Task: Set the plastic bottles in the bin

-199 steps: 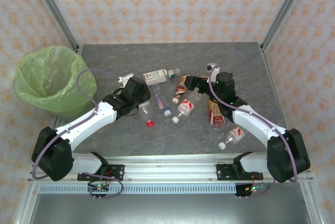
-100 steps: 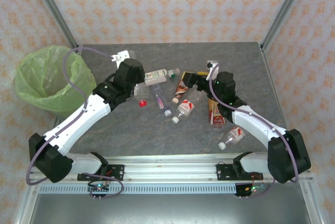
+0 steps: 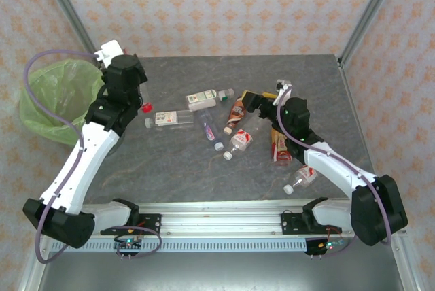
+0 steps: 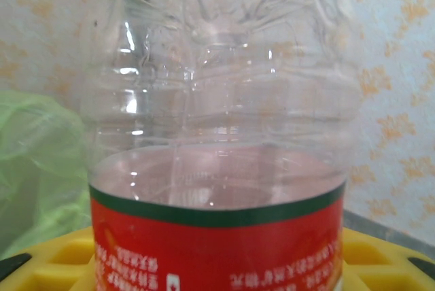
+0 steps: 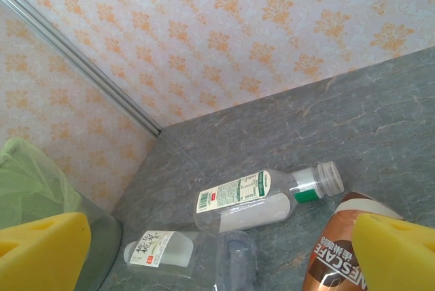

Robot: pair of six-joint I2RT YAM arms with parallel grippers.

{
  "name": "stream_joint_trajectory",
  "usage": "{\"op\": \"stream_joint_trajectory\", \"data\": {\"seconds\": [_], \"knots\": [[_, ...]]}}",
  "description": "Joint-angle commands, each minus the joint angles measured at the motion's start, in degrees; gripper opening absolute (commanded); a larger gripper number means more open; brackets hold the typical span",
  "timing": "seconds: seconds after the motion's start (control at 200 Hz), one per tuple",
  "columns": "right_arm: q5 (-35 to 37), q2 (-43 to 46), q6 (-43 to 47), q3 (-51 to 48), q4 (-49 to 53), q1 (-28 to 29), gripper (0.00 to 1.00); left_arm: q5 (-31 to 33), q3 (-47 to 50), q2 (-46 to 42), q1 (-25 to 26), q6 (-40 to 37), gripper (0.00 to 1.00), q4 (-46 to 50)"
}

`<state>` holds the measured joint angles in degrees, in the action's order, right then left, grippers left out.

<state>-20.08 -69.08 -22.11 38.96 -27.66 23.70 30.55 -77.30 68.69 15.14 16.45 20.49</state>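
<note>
the left gripper (image 3: 134, 96) is clamped tight on a red-label bottle (image 4: 217, 168). its yellow pads (image 4: 61, 253) sit on both sides of the bottle, low on the red label. the clear bottom of the bottle points toward the wrist cam's side & the words on the label are upside down. in the top view a red cap (image 3: 145, 107) pokes out just beside this gripper. the bin (image 3: 41, 111) w/ the green bag is right next to this gripper, on its left, but the bottle isn't in it yet. in the left wrist view the green bag shows behind the held bottle, at the left

the right gripper (image 3: 253, 100) is wide open & holds nothing. its yellow fingers (image 5: 41, 247) stand far apart. a brown bottle (image 5: 340, 260) lies just in front of it, partly hid behind one finger. a bit farther ahead lies a white-green bottle (image 5: 248, 199) on its side. past that, closer to the bin, lies a clear bottle w/ a white label (image 5: 160, 250), also on its side. more bottles lie on the table (image 3: 306, 80) beside the right arm: one w/ a red label (image 3: 239, 141), an orange one (image 3: 280, 147) & one near the elbow (image 3: 301, 179). a purple one (image 3: 207, 126) lies btw the 2 grippers
</note>
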Motion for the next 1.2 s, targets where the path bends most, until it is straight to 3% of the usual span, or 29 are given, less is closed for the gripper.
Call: {"op": "stream_joint_trajectory", "data": {"seconds": [0.0, 0.41, 0.525, 0.646, 1.026, 1.196], "knots": [[2.1, 0.9, 0.0, 0.0, -0.7, 0.3, 0.99, 1.8, -1.5, -2.3, -2.1, -5.8, 0.53, -6.0], [3.6, 0.9, 0.9, 0.6, 0.5, 0.3, 0.99, 4.2, -4.5, -3.2, -19.3, -11.3, 0.53, -15.1], [4.2, 0.8, 1.3, 0.5, 0.6, 0.4, 0.99, 7.0, -4.8, -1.4, -24.6, -9.0, 0.53, -14.3], [4.0, 0.8, 0.9, 0.3, 0.6, 0.3, 0.99, 4.3, -5.6, 1.0, -30.0, -4.1, 0.53, -9.0], [6.1, 3.4, 2.6, -1.5, 3.3, 0.4, 0.99, 5.0, -3.0, 4.9, -30.2, 1.4, 0.55, -5.0], [6.4, 2.9, 3.0, -1.0, 3.6, 0.3, 0.99, 4.6, -1.4, 6.0, -30.1, 3.7, 0.64, -3.6]]}}
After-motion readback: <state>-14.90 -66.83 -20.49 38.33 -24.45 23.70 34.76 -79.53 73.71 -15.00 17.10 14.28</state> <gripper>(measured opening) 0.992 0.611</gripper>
